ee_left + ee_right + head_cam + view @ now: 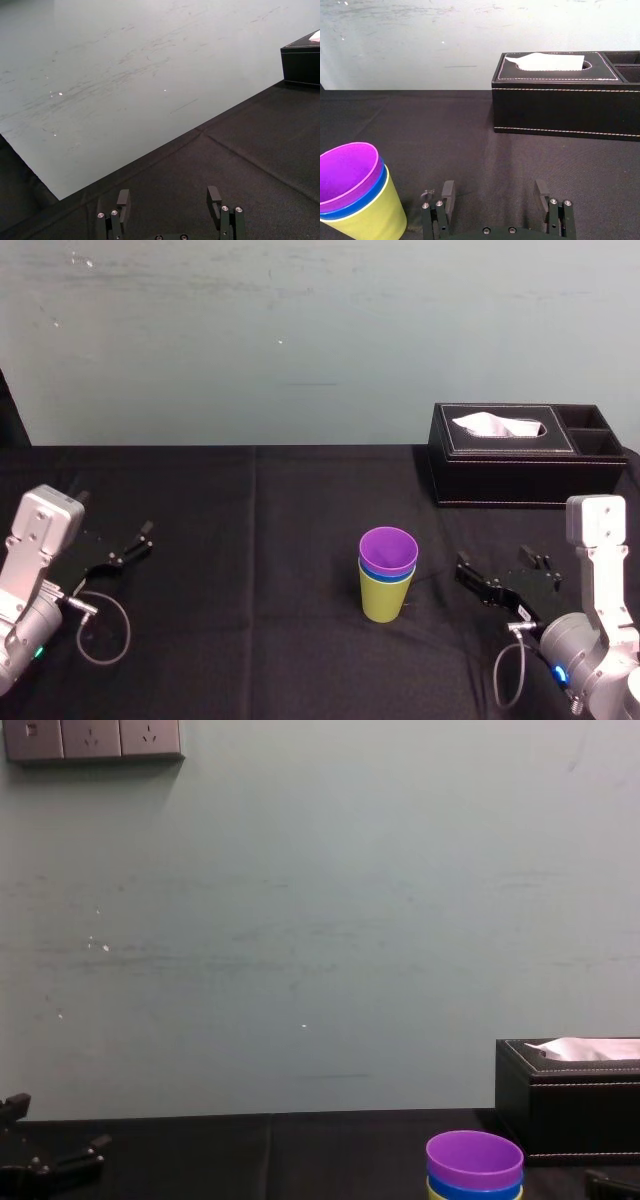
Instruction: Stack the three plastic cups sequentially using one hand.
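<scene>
The three plastic cups stand nested upright in the middle of the black table: the purple cup (388, 548) sits inside the blue cup (386, 571), which sits inside the yellow-green cup (385, 599). The stack also shows in the right wrist view, purple cup (347, 170) on top of the yellow-green cup (375, 215), and in the chest view as the purple cup (474, 1158). My right gripper (500, 580) rests open to the right of the stack, apart from it, with nothing between its fingers (448, 192). My left gripper (128, 548) is parked open at the far left, empty.
A black tissue box (525, 455) with a white tissue stands at the back right, behind my right gripper. The table is covered by a black cloth (250, 540), and a pale wall rises behind it. Cables loop beside both wrists.
</scene>
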Tool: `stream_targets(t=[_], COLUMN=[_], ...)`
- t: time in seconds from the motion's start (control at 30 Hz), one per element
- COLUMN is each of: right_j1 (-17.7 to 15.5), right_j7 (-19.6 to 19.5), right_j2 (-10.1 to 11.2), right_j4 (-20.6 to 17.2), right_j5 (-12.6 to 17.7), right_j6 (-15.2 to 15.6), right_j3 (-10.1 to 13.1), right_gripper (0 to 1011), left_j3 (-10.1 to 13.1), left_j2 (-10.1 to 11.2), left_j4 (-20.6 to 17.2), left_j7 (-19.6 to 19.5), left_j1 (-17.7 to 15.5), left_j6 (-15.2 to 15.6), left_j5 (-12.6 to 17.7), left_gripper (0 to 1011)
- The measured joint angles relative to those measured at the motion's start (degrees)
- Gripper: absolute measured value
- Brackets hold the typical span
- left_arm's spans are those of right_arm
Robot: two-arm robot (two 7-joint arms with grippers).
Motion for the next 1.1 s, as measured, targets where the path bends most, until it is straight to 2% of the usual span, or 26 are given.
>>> stream_targets(t=[1.1], right_j1=[0.0], right_j7=[0.0], right_j2=[0.0], right_j4=[0.0], right_j5=[0.0], right_j6=[0.0], right_j3=[0.0], right_gripper=[1000], left_j3=[0.0], left_j2=[0.0], left_j4=[0.0], left_j7=[0.0], left_j1=[0.0], left_j6=[0.0], left_j5=[0.0], left_gripper=[1000])
